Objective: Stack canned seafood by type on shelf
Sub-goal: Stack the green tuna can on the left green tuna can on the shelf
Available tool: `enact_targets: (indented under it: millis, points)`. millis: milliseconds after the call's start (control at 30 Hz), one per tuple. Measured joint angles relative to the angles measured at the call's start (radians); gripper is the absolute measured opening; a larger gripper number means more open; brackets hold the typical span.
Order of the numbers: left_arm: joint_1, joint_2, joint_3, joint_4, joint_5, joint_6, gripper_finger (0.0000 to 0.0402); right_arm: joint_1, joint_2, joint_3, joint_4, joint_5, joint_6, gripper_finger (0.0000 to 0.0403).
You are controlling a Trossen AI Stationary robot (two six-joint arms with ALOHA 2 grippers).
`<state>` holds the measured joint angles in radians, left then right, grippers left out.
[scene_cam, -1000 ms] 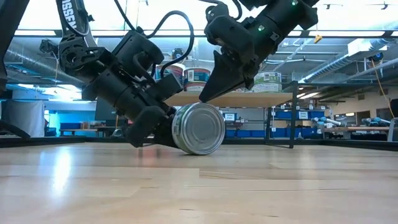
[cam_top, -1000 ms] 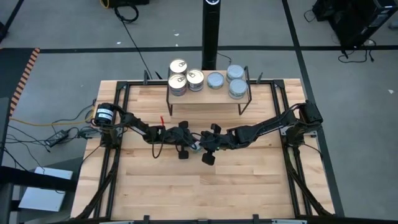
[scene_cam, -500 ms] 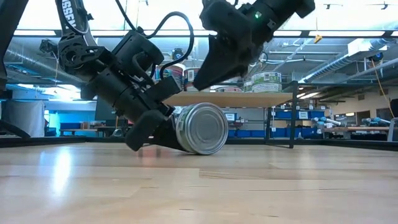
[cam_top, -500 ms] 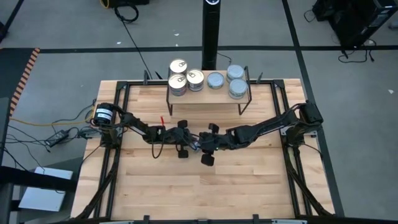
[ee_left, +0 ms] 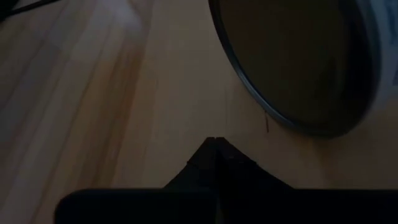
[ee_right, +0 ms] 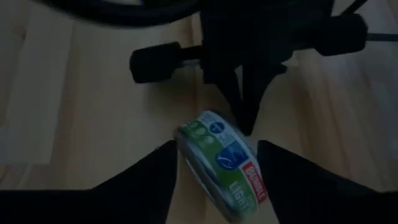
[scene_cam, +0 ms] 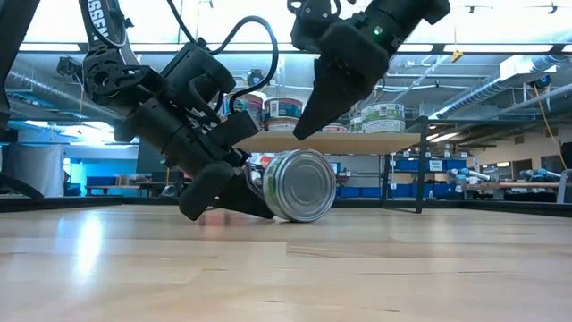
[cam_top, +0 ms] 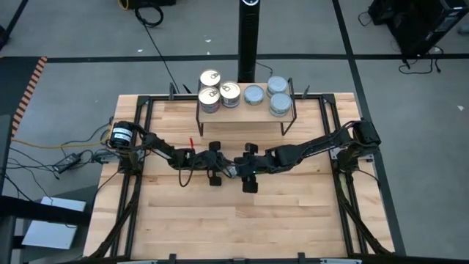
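Both arms meet mid-table, roughly at the centre of the high view. One tin [scene_cam: 304, 185] stands on its edge on the tabletop [cam_top: 293, 213], flat silver end facing the low camera, green label band visible in the right wrist view [ee_right: 224, 165].

Left gripper [scene_cam: 239, 192] comes in low from 9 o'clock, fingers shut tip to tip, tips right against the tin's back face. It isn't clamping the tin, only touching or just beside it. In the left wrist view the closed fingers [ee_left: 214, 163] form one point, with the tin's dark round face just past them.

Right gripper [ee_right: 214, 158] comes in from 3 o'clock, angled down over the tin. Fingers spread, one on each side of the rim, with a gap to the tin on both sides, so no grip. In the low view its finger [scene_cam: 315, 112] hangs above the tin without touching.

Shelf [cam_top: 245, 110] sits at 12 o'clock, well apart from the grippers. On it: gold-top tins [cam_top: 218, 94] at the 9 o'clock end, some stacked; blue-grey tins [cam_top: 270, 95] toward the 3 o'clock end, some stacked.
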<state>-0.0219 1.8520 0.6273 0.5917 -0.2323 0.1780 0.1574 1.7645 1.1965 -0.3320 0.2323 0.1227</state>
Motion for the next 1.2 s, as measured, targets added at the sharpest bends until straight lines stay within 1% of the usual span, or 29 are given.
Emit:
enact_targets:
  millis: [200, 367, 433, 533, 567, 933, 1200]
  points:
    - [0.001, 0.000, -0.002, 0.007, -0.003, 0.006, 0.0005, -0.033, 0.000, 0.000, -0.040, -0.049, -0.032, 0.0280]
    - [0.001, 0.001, -0.002, 0.008, -0.005, 0.007, 0.0005, -0.065, 0.000, 0.000, -0.041, -0.076, -0.080, 0.0298]
    - [0.001, 0.001, -0.002, 0.008, -0.006, 0.007, 0.0005, -0.079, 0.000, 0.000, -0.043, -0.110, -0.093, 0.0299]
    - [0.002, 0.001, -0.003, 0.008, -0.006, 0.007, 0.0005, -0.097, 0.000, -0.001, -0.043, -0.193, -0.099, 0.0296]
    - [0.002, 0.001, -0.003, 0.008, -0.006, 0.006, 0.0005, -0.100, 0.000, -0.001, -0.043, -0.202, -0.099, 0.0294]
    - [0.002, 0.002, -0.003, 0.008, 0.001, 0.002, 0.0005, -0.111, 0.000, -0.001, -0.056, -0.226, -0.118, 0.0258]
    - [0.002, 0.002, -0.003, 0.008, 0.002, 0.002, 0.0005, -0.124, 0.000, -0.002, -0.059, -0.227, -0.119, 0.0265]
